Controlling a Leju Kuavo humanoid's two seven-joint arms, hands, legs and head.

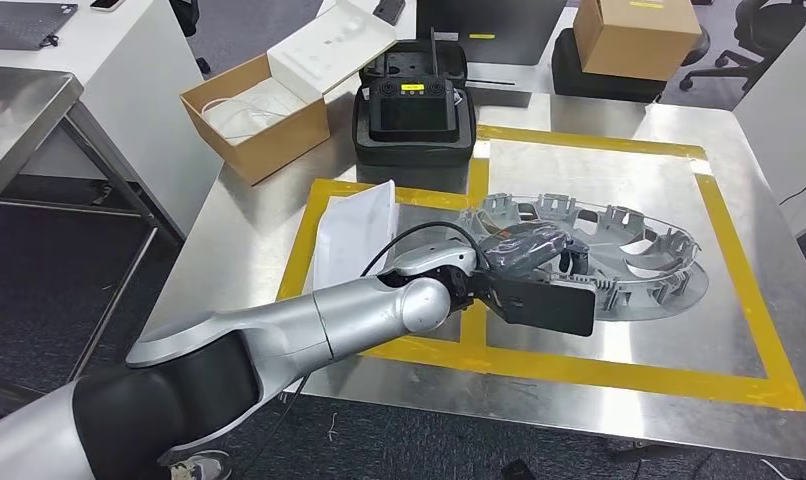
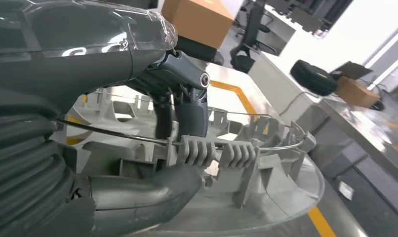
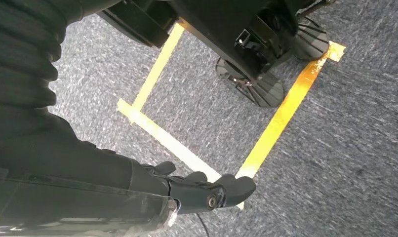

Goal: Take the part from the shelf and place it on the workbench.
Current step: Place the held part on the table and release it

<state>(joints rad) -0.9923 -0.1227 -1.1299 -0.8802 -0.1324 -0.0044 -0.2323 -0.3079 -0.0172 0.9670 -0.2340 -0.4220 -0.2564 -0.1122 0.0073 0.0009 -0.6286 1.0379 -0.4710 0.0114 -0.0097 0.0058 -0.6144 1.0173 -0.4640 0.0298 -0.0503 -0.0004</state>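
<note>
In the head view, a round grey plastic part (image 1: 619,250), ribbed and open like a wheel cover, is seen held over the steel workbench (image 1: 599,390), above a rectangle of yellow tape (image 1: 589,372). The left arm is stretched in from about 7 o'clock, and the left hand (image 1: 524,255) is laid on the part's rim at its 9 o'clock side, the fingers hooked over the edge. A white bag (image 1: 354,235) is found flat on the bench at 9 o'clock of the part, just beside the arm. At 11 o'clock of the part, a black case (image 1: 414,115) with a handheld controller set in it is placed at the bench edge; an open cardboard box (image 1: 259,115) is seen at 9 o'clock of that case.

In the left wrist view, the part (image 2: 246,163) is gripped by the left hand (image 2: 182,128): dark fingers (image 2: 189,116) are passed down over a thin wire ring and a ribbed tab on the rim, while the thick grey thumb (image 2: 152,190) is pressed against the rim from the other side. The part's base is seen held above the bench.

In the right wrist view, the right hand (image 3: 207,190) is hung over grey carpet (image 3: 345,148) crossed by yellow floor tape (image 3: 286,111). Its fingers are curled inward, and nothing is held.
</note>
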